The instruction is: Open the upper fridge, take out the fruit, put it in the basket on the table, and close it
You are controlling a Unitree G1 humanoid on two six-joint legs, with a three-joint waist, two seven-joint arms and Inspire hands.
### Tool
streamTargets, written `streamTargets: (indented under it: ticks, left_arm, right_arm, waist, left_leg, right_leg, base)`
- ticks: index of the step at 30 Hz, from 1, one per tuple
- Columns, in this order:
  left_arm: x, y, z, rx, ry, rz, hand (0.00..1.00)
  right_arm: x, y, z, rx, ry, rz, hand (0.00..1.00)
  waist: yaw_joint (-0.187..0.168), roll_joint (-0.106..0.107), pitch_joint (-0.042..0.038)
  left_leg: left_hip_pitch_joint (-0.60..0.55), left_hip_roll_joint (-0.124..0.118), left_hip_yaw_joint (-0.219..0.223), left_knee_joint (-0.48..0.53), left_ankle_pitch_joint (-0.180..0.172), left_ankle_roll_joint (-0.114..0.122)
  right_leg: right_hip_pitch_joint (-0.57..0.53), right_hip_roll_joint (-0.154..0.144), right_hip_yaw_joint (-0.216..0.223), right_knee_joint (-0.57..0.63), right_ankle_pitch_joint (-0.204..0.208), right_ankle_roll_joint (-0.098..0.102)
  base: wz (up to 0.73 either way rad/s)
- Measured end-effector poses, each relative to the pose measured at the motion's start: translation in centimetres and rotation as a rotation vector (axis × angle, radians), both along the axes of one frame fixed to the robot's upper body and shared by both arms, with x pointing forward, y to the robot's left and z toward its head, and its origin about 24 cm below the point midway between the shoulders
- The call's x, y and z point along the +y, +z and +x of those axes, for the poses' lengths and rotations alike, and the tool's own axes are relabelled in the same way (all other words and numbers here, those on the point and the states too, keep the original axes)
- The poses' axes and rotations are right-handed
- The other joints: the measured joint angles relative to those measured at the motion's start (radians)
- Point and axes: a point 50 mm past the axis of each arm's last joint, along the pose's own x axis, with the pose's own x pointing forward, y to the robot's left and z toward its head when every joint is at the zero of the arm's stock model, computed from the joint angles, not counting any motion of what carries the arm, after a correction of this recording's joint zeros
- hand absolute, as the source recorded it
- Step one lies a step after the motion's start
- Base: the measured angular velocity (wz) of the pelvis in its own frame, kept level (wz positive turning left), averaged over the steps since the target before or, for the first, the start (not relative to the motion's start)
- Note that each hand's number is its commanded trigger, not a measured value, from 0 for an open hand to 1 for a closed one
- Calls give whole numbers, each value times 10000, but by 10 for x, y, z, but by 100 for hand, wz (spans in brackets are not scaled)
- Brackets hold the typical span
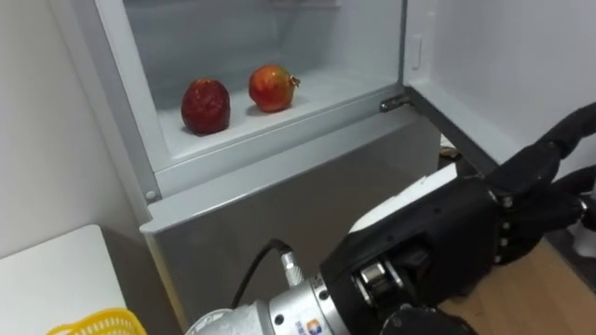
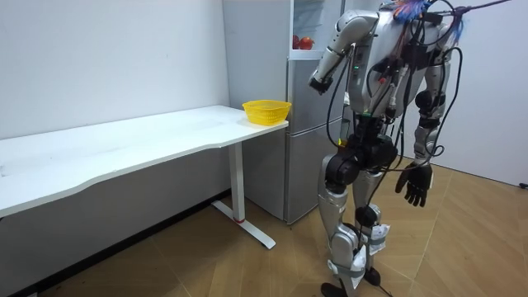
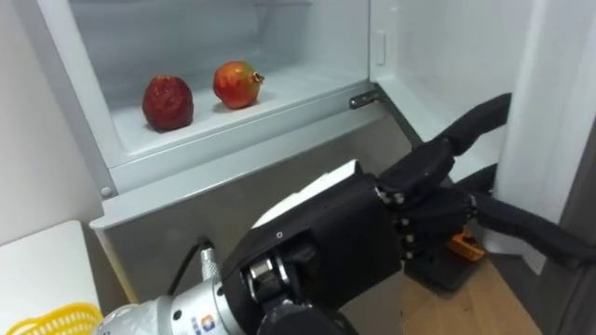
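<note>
Two red fruits lie on the upper fridge's white shelf (image 1: 307, 100): a darker one (image 1: 205, 106) on the left and a rounder one (image 1: 272, 87) with a small crown to its right. My left hand (image 1: 447, 233) is below the shelf, in front of the lower fridge door (image 1: 279, 200). Its fingers are straight and point right, holding nothing, a good way from the fruit. In the room view I stand facing the fridge (image 2: 307, 124) with the left arm raised. My right hand (image 2: 414, 183) hangs by my side with relaxed fingers.
The upper fridge's door (image 1: 503, 74) stands open on the right. A yellow basket (image 1: 93, 324) sits on the corner of a white table (image 1: 56, 270) to the left of the fridge. Wooden floor shows at lower right.
</note>
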Motion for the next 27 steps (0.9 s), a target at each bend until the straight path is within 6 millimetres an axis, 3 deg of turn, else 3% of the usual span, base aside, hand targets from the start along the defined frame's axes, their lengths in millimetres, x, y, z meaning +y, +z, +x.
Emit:
streamTargets:
  ticks: [11, 17, 27]
  left_arm:
    - [-13, 12, 0, -139, -142, -121, 0]
    - [-27, 19, 4, -246, -258, 67, 0]
    - [-31, 22, 6, -197, -257, -27, 0]
  right_arm:
    - [-4, 1, 1, 111, -150, -98, 0]
    - [-9, 3, 2, 42, -293, -283, 0]
    - [-10, 3, -3, 148, -470, -420, 0]
  waist:
    - [-333, 315, 11]
    - [-415, 353, 10]
    - [-558, 448, -14]
  left_leg:
    - [15, 69, -19, -68, -20, -32]
    - [25, 60, -20, -68, -20, -33]
    - [28, 60, 24, -54, -17, -35]
  right_leg:
    - [-18, 47, -15, 4, 27, -17]
    - [-3, 43, -10, -15, 28, -17]
    - [37, 53, 52, -163, 68, -36]
  base:
    - [0]
    - [0]
    - [-2]
